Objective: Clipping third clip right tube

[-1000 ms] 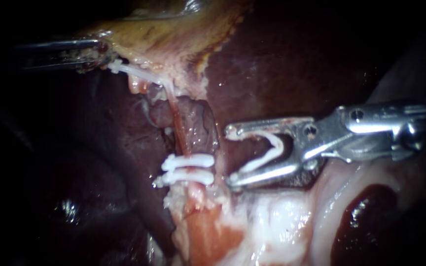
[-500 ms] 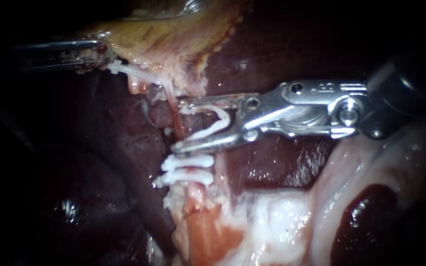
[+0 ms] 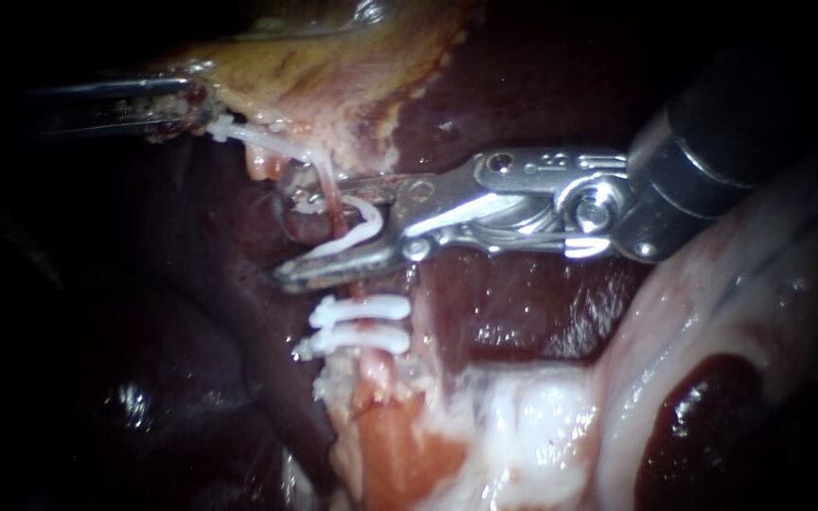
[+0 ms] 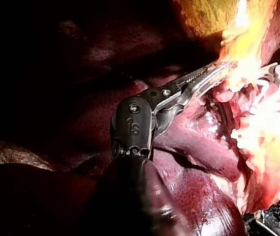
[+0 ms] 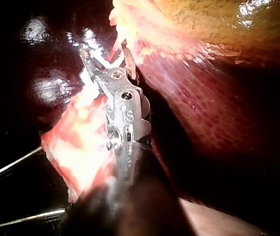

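While the tube (image 3: 335,203) runs near-to-far, it is straddled from the right by the right instrument's pincer (image 3: 281,238), grasping an unclosed clip (image 3: 362,227).

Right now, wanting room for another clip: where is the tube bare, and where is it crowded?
Bare: only a short stretch of tube between the two clips and the lower jaw of the right instrument. Crowded above, where its jaws hold an open clip astride it.
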Motion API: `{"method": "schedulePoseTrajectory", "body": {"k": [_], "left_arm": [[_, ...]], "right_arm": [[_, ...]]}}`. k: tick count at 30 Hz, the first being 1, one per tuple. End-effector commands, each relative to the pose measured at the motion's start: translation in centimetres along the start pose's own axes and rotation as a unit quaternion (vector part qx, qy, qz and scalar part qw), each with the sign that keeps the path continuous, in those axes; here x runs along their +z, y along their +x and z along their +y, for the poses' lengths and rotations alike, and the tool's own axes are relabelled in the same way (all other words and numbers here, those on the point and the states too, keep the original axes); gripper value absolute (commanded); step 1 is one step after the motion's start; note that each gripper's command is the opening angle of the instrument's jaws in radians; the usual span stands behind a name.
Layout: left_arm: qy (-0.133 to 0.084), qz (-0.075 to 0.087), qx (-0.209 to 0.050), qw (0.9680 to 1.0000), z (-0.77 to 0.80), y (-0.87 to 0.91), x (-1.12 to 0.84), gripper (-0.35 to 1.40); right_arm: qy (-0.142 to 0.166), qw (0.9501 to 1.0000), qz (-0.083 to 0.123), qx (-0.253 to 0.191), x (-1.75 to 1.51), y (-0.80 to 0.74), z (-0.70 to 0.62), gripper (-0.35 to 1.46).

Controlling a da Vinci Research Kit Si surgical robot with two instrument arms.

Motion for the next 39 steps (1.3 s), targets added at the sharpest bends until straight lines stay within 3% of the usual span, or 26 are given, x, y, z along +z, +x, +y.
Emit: {"method": "schedulePoseTrajectory", "body": {"k": [1, 5, 10, 17, 24, 39], "left_arm": [[0.0, 0.0, 0.0, 1.0, 0.0, 0.0, 0.0, -0.35], [0.0, 0.0, 0.0, 1.0, 0.0, 0.0, 0.0, -0.35], [0.0, 0.0, 0.0, 1.0, 0.0, 0.0, 0.0, -0.35], [0.0, 0.0, 0.0, 1.0, 0.0, -0.01, 0.0, -0.35], [0.0, 0.0, 0.0, 1.0, 0.0, -0.01, 0.0, -0.35], [0.0, 0.0, 0.0, 1.0, 0.0, -0.01, 0.01, -0.35]], "right_arm": [[0.001, 0.9999, 0.009, 0.004, 0.0, 0.02, -0.02, 0.49], [0.023, 0.999, 0.039, 0.006, -0.03, 0.12, -0.11, 0.49], [0.082, 0.9948, 0.06, 0.003, -0.06, 0.33, -0.31, 0.48], [0.095, 0.9912, 0.092, 0.007, -0.12, 0.62, -0.42, 0.46], [0.091, 0.9914, 0.093, 0.018, -0.17, 0.62, -0.33, 0.4], [0.093, 0.9901, 0.089, 0.056, -0.21, 0.58, -0.26, -0.06]]}}
